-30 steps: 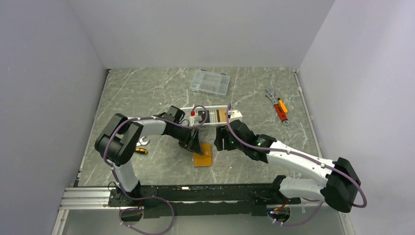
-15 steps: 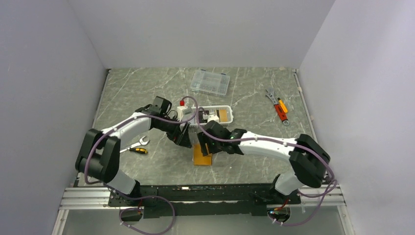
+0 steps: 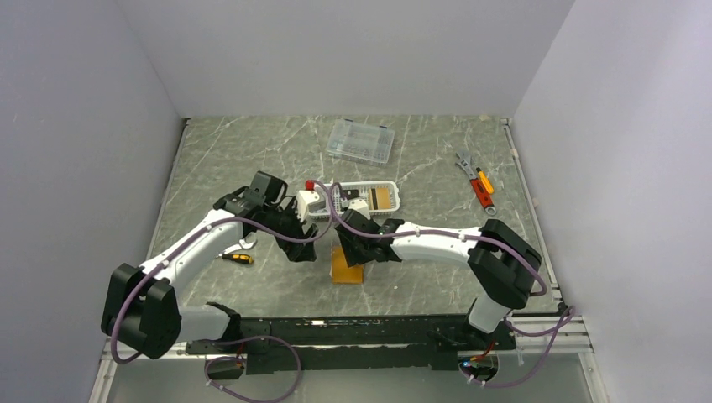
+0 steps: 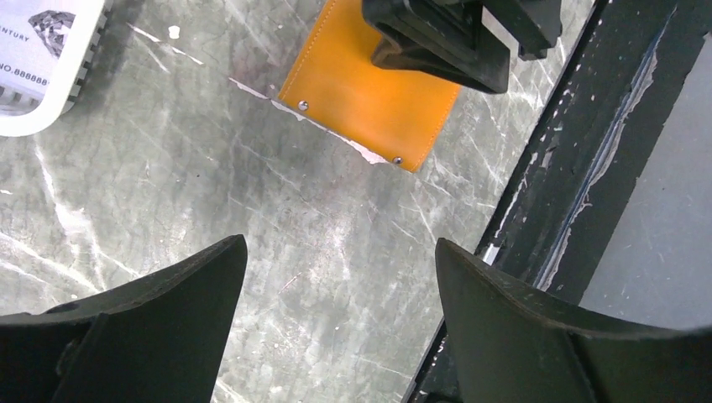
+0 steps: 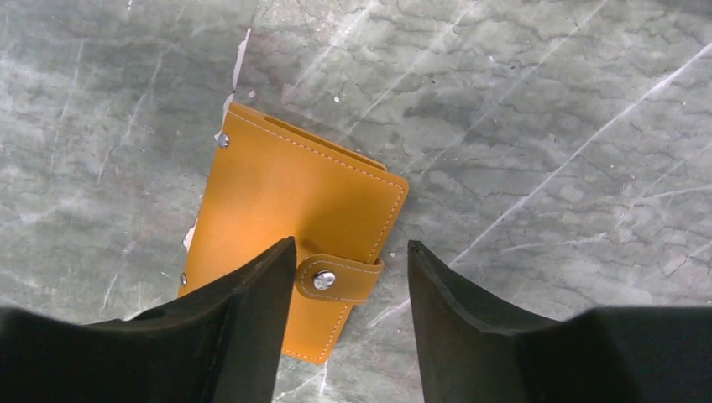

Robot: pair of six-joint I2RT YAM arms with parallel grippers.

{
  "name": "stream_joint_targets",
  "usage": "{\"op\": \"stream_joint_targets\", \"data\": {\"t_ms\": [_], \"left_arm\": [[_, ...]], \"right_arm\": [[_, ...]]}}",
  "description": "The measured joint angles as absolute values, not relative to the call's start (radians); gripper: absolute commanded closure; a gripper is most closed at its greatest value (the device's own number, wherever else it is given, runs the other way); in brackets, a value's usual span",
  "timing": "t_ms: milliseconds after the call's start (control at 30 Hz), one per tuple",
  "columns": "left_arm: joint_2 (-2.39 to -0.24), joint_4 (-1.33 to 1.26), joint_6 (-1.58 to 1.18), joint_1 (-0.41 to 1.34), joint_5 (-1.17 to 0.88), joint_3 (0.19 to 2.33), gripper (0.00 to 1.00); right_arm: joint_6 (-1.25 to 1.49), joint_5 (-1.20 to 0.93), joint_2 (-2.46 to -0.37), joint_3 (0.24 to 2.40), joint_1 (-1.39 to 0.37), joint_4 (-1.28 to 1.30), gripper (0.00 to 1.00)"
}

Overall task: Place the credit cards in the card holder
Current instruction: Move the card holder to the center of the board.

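The right gripper [image 5: 351, 250] hangs spread and empty over the closed orange wallet [image 5: 290, 189]; the left gripper [image 4: 340, 252] gapes empty nearby.

Your left gripper [image 4: 340, 252] hangs open, pointing down; your right gripper [image 5: 351, 248] sits just right of it, open too.
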State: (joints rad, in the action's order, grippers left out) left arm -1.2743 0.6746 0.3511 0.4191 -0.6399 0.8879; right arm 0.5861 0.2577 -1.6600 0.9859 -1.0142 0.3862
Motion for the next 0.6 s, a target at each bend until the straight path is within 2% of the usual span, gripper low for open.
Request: {"op": "stream_joint_targets", "data": {"t_ms": [167, 333, 400, 533, 600], "left_arm": [[-1.264, 0.672, 0.365, 0.483, -0.585, 0.886, 0.13], [-1.265, 0.656, 0.379, 0.570, -0.541, 0.886, 0.14], [-1.265, 0.648, 0.382, 0.597, -0.524, 0.886, 0.15], [-1.289, 0.637, 0.384, 0.644, -0.495, 0.889, 0.16], [-1.311, 0.635, 0.381, 0.632, -0.487, 0.899, 0.17]], "right_arm": [[0.612, 0.253, -1.621, 0.929, -0.995, 0.379, 0.63], [0.638, 0.226, -1.565, 0.859, -0.955, 0.362, 0.68], [0.646, 0.211, -1.555, 0.837, -0.941, 0.347, 0.64], [0.660, 0.149, -1.524, 0.797, -0.904, 0.305, 0.44], [0.659, 0.110, -1.503, 0.784, -0.879, 0.305, 0.40]]}}
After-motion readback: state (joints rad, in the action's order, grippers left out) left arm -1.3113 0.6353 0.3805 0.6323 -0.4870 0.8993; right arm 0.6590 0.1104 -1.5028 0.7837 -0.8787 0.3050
